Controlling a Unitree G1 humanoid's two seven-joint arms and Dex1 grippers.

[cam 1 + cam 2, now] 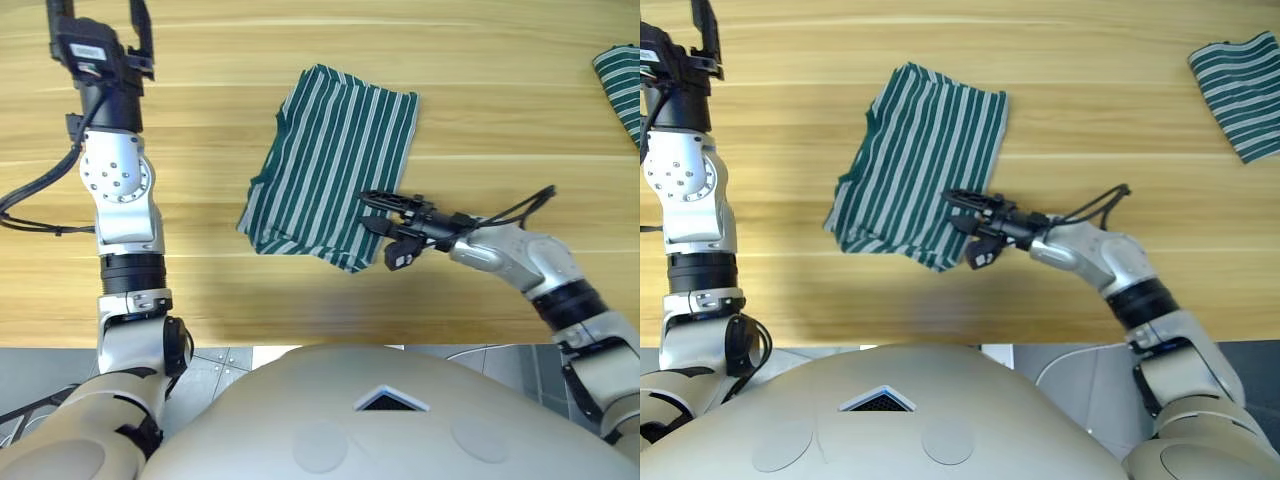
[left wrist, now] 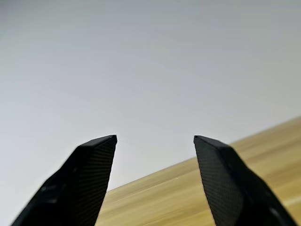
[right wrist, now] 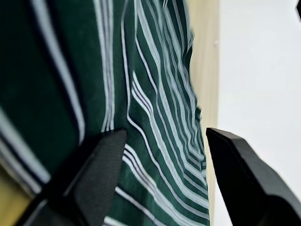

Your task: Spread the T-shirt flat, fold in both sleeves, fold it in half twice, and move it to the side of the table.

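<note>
The green T-shirt [image 1: 335, 165] with white stripes lies folded into a rough rectangle at the middle of the wooden table [image 1: 500, 130]. My right gripper [image 1: 368, 210] hovers over the shirt's near right corner, pointing left, fingers apart. In the right wrist view the striped shirt [image 3: 70, 70] lies close beyond the open right gripper [image 3: 164, 132], with nothing pinched between the fingers. My left gripper [image 1: 98, 8] is raised over the far left of the table, away from the shirt. In the left wrist view the left gripper [image 2: 155, 139] is open and holds nothing.
A second green striped cloth [image 1: 1240, 90] lies folded at the far right of the table. Bare wood surrounds the shirt on all sides. The table's near edge [image 1: 300, 345] runs just in front of me.
</note>
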